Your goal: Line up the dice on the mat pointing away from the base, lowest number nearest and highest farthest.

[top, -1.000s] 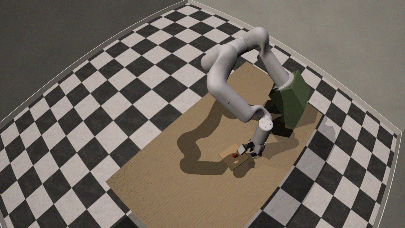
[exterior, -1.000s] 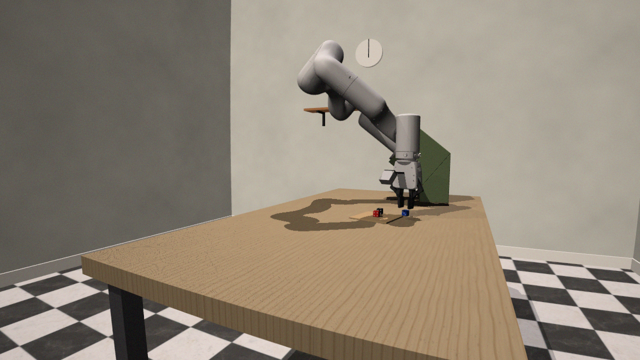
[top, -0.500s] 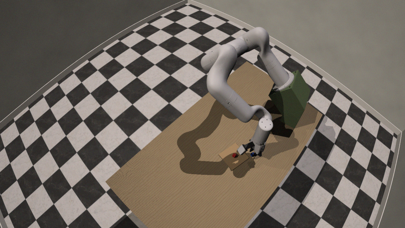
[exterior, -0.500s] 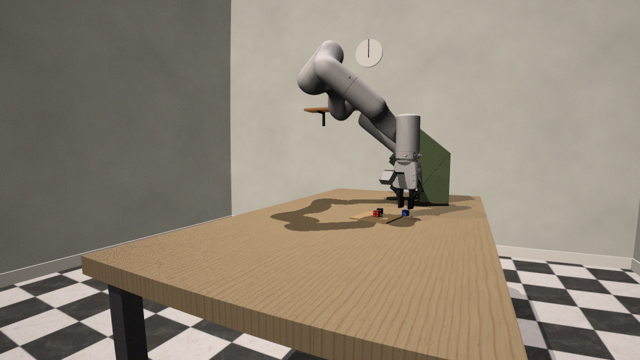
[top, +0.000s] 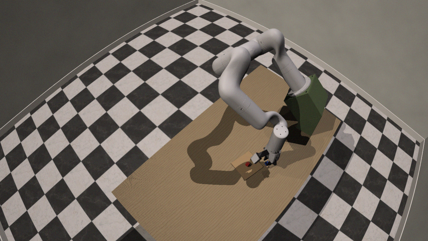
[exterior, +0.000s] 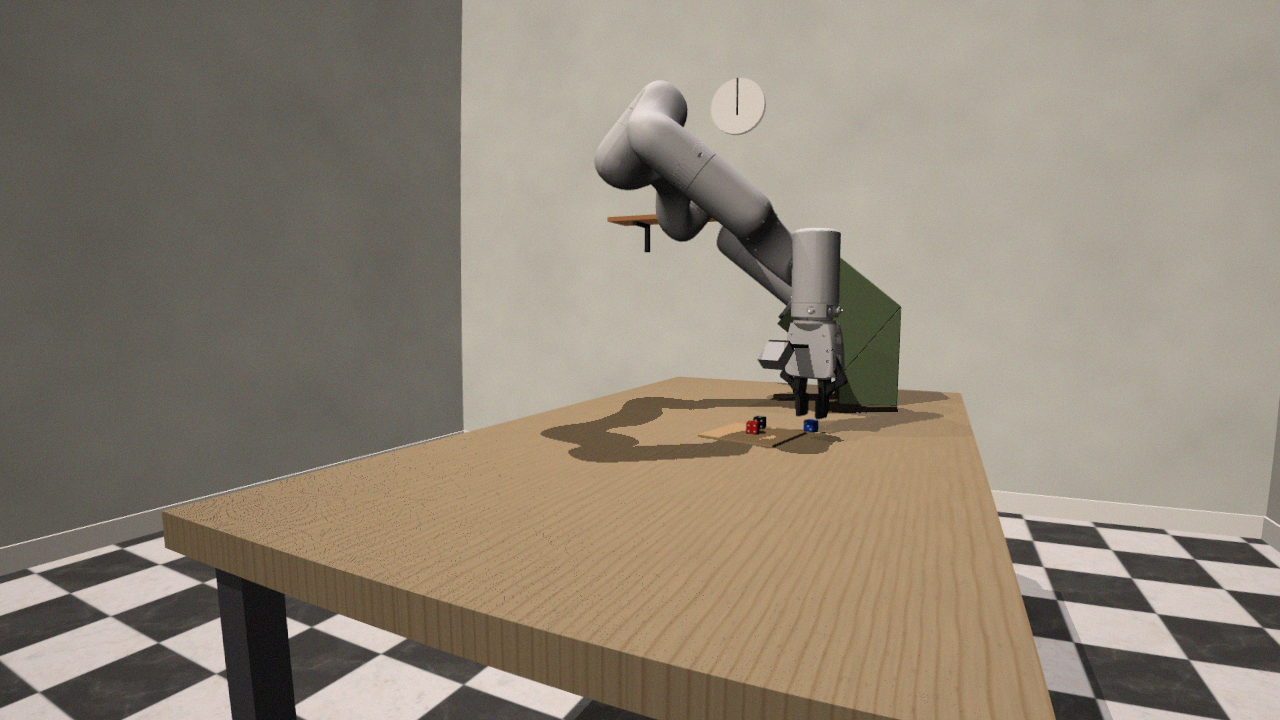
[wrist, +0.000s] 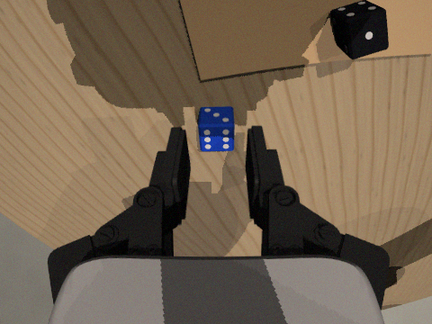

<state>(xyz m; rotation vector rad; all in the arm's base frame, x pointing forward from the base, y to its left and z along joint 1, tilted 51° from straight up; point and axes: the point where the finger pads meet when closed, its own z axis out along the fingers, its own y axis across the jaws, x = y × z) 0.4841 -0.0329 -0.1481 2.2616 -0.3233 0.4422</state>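
Observation:
The blue die [wrist: 216, 129] lies on the bare table just off the near edge of the tan mat [wrist: 240, 6]. My gripper [wrist: 217, 147] hangs straight above it, with its fingers partly open and nothing between them. The fingertips stand a little above the die in the side view [exterior: 810, 411]. The black die [wrist: 359, 28] sits on the mat close to its edge. The red die [top: 247, 164] lies on the mat too, next to the black die [exterior: 759, 420]. The blue die also shows in the top and exterior views [top: 266, 163] [exterior: 810, 426].
The green base block [top: 306, 103] stands at the table's far end behind the mat [top: 248, 166]. The arm's shadow covers parts of the mat and of the table around it. The table's right edge runs not far from the blue die.

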